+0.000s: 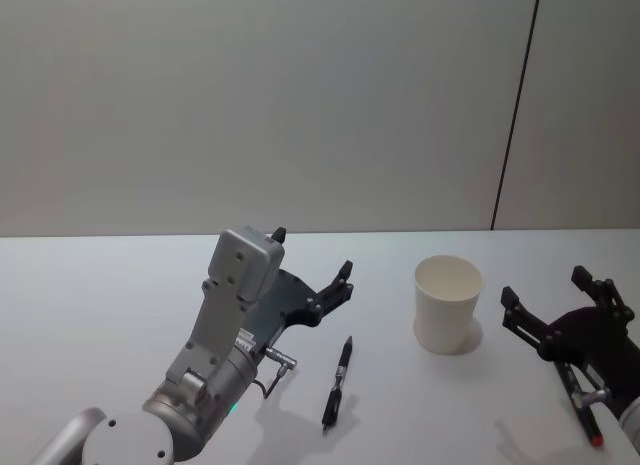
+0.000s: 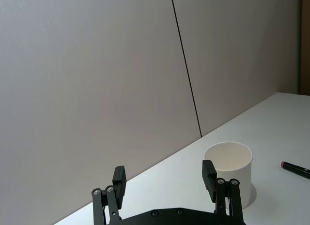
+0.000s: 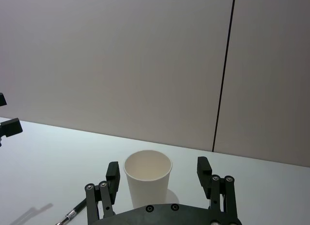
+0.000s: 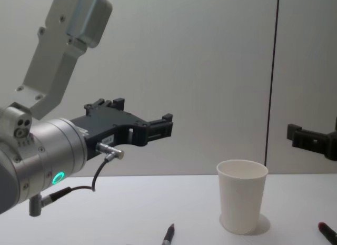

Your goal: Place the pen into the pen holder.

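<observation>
While the pen (image 1: pixel 337 383) lies flat on the white table (image 1: pixel 90 315), both claws hang in the air above it and neither of them has hold of anything. The pen is dark with a silver band. It lies between the left arm and the pen holder (image 1: pixel 448 305), apart from both, with its far end leaning a little toward the holder.

The left gripper (image 1: pixel 313 251) is raised well above the table, as the chest view makes plain. Its two black fingers are spread wide, with only air between them. It points forward and toward the robot's right, and the pen is on the table just beside and below it, on the near side.

The pen holder is a plain white paper cup that stands upright and has nothing inside that I can see. It is to the right of the pen, near the middle of the table.

The right gripper (image 1: pixel 544 286) is on the right of the cup, near it but not touching. Its fingers are also spread wide and face the cup, and they grip nothing. A second marker with a red tip (image 1: pixel 583 410) lies on the table under this gripper.
</observation>
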